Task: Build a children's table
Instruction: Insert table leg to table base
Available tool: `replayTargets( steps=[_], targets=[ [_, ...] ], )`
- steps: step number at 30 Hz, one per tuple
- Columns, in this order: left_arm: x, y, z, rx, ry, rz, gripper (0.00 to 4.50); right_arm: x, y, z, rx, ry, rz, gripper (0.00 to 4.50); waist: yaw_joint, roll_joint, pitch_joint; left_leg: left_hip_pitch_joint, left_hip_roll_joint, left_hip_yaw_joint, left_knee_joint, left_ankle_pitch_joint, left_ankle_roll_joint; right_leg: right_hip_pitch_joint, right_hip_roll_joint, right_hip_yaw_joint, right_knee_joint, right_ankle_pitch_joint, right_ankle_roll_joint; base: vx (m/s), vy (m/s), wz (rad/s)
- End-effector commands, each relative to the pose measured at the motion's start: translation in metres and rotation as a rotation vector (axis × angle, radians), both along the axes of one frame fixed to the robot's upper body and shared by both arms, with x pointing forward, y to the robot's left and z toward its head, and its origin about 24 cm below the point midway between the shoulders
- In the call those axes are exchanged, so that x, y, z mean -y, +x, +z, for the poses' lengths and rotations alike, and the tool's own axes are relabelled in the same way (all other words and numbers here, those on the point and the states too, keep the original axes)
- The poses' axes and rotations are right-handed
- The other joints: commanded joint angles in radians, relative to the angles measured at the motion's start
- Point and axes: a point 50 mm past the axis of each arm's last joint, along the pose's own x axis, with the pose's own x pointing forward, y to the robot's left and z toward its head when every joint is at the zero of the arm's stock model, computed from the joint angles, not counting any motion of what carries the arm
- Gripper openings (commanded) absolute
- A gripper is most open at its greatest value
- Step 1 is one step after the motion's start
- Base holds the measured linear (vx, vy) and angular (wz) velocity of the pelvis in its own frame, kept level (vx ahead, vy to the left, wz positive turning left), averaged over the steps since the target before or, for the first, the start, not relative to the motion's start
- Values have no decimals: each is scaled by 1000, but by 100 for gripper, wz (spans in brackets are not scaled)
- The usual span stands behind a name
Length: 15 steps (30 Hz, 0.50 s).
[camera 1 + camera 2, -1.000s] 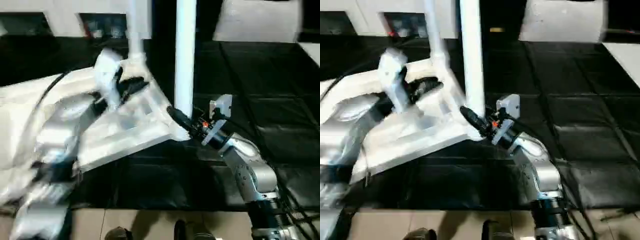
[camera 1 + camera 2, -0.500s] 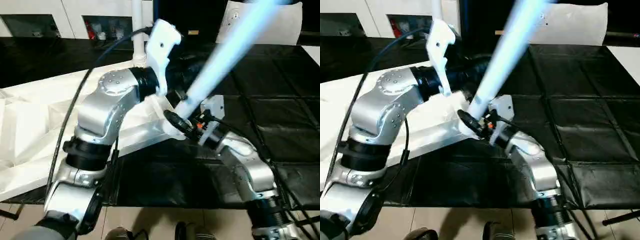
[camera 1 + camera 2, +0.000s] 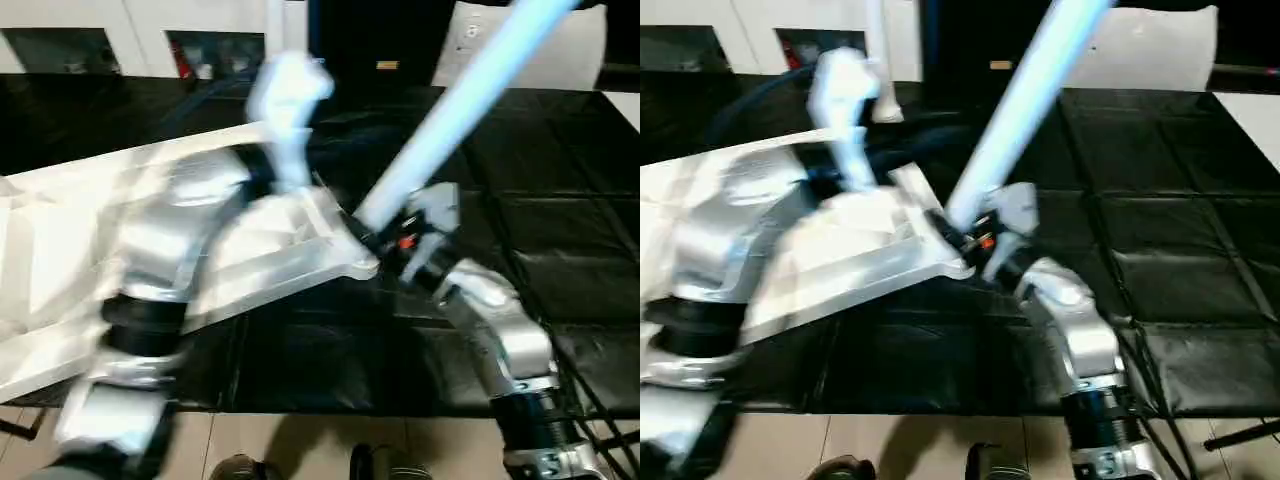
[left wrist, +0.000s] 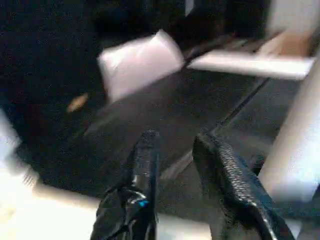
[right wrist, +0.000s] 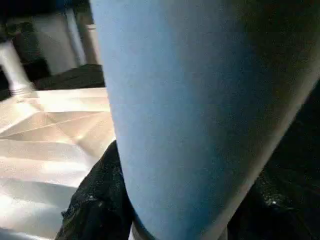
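Right wrist view: right claw [image 3: 375, 243] around leg [image 3: 455, 100].

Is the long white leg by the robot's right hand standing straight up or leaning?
Leaning. The leg slants up to the right from the table top's corner.

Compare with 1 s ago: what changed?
The leg at the near corner went from upright to leaning toward the robot's right; the right claw is clamped at its base throughout. The left arm swung up over the tabletop, its claw open. The tabletop and the far leg stayed.
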Motion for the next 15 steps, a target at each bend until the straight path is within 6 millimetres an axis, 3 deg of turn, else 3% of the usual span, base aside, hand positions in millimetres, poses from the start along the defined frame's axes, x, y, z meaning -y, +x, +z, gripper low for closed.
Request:
replayTargets(
  steps=[1,6,7,15],
  targets=[
    [-3,-7,-14,-54,33,-9,167,4,4,2,-3,-14,-32,191,2,6,-87,-7,30,2,-57,39,76,88,-62,49,-52,-50,-232,0,0,0],
    [-2,-17,-41,-149,83,-37,203,8,4,1,10,-34,-52,191,6,6,-85,-7,33,2,-59,26,88,85,-65,50,-51,-48,-249,0,0,0],
    [1,-24,-61,-234,113,-59,203,10,4,2,37,-43,-62,191,6,2,-83,-9,32,3,-59,23,89,86,-66,51,-52,-58,-247,0,0,0],
    [4,-35,-96,-342,153,-133,206,7,0,2,24,-38,-6,191,1,2,-81,-10,28,3,-60,-5,83,87,-65,50,-62,-124,-217,0,0,0]
  ],
)
